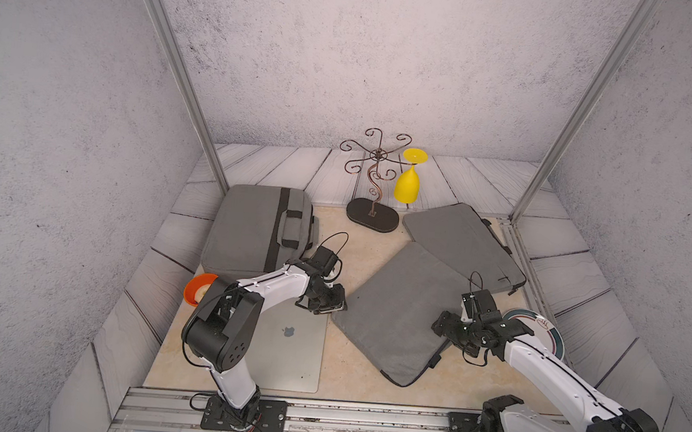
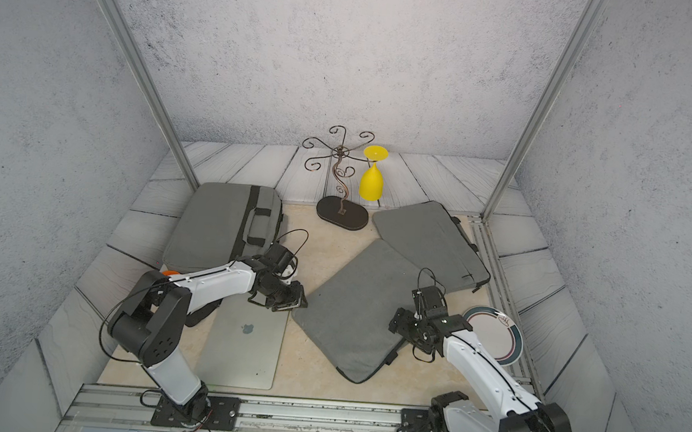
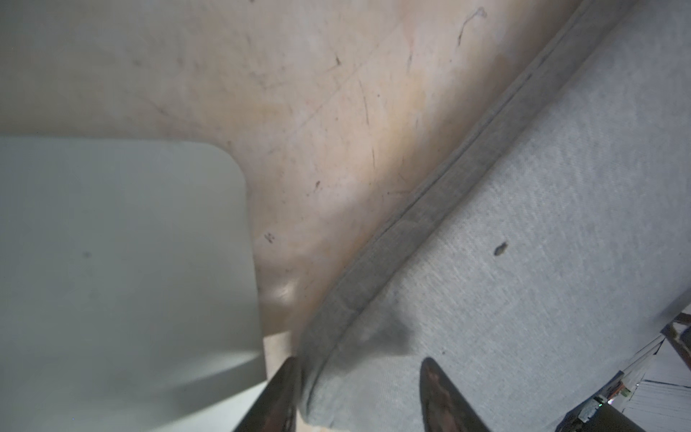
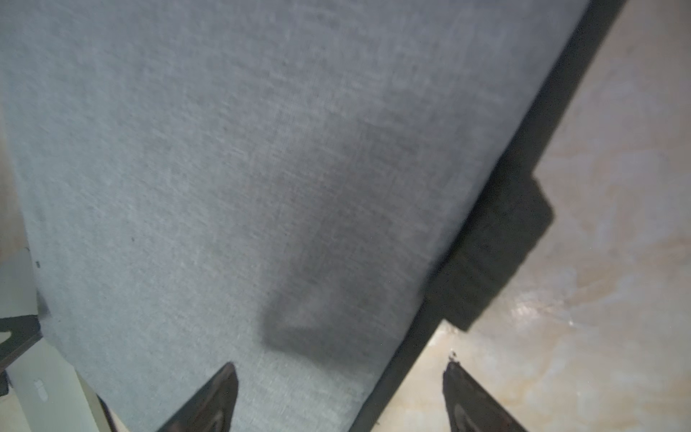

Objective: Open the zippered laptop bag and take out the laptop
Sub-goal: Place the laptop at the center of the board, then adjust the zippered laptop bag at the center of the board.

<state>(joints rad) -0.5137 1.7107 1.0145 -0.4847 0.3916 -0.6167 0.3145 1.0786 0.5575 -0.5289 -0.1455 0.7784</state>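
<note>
tabletop [image 1: 359, 243]; left arm [image 1: 277, 283] stretched low toward bag [image 1: 396, 308]

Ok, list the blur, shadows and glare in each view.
Both top views: sharp, evenly lit. Left wrist view: soft, with a glare patch on the tabletop beside the grey bag. Right wrist view: blurred, with a dark shadow across the grey bag.

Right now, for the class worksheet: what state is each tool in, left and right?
Left tool: open, over a corner of the grey laptop bag, holding nothing.
Right tool: open, over that bag's edge, holding nothing.
</note>
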